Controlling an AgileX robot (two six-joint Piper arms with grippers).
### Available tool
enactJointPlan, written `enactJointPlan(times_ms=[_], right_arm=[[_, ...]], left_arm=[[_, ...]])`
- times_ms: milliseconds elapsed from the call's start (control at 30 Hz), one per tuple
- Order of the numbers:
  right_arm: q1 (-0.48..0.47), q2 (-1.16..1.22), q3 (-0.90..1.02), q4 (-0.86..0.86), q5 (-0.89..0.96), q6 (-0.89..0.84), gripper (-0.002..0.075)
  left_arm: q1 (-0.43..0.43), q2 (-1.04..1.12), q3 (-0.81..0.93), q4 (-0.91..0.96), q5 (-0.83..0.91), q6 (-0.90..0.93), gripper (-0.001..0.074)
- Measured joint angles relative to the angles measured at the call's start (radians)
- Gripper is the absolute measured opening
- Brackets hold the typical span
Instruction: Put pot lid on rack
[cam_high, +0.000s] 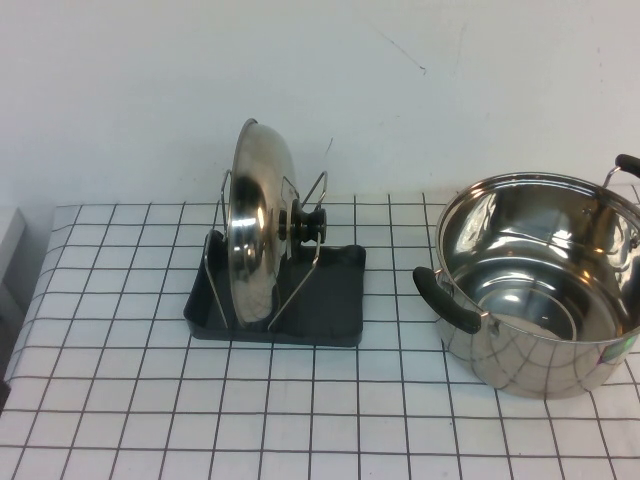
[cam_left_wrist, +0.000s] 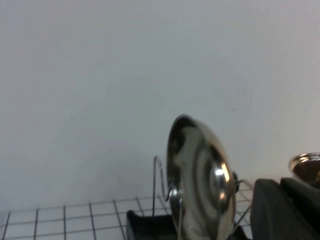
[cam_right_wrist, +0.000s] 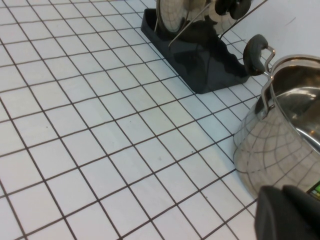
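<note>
The pot lid (cam_high: 255, 225) stands upright on its edge in the rack (cam_high: 335, 300), held between the two wire loops, with its black knob (cam_high: 305, 222) facing right. Neither gripper shows in the high view. In the left wrist view, my left gripper (cam_left_wrist: 280, 186) is shut and empty, apart from the lid (cam_left_wrist: 200, 185) and the rack (cam_left_wrist: 145, 225). In the right wrist view, my right gripper (cam_right_wrist: 283, 192) is shut and empty, close to the pot's wall, with the rack (cam_right_wrist: 200, 60) and lid (cam_right_wrist: 175, 12) farther off.
A deep steel pot (cam_high: 535, 300) with black side handles stands at the table's right; it also shows in the right wrist view (cam_right_wrist: 285, 130). The white gridded table (cam_high: 200, 420) ends at a white wall behind the rack.
</note>
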Motion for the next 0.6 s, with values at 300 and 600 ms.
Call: enactJointPlan(times_ms=[300,600], right_arm=[[0.000,0.000,0.000,0.000,0.000,0.000,-0.0003],[0.000,0.000,0.005,0.000,-0.001,0.000,-0.0003]], left_arm=[[0.000,-0.056,0.142,-0.025,0.139,-0.016,-0.0001],[0.000,-0.064,0.142,-1.033,0.264,1.012,-0.0001]])
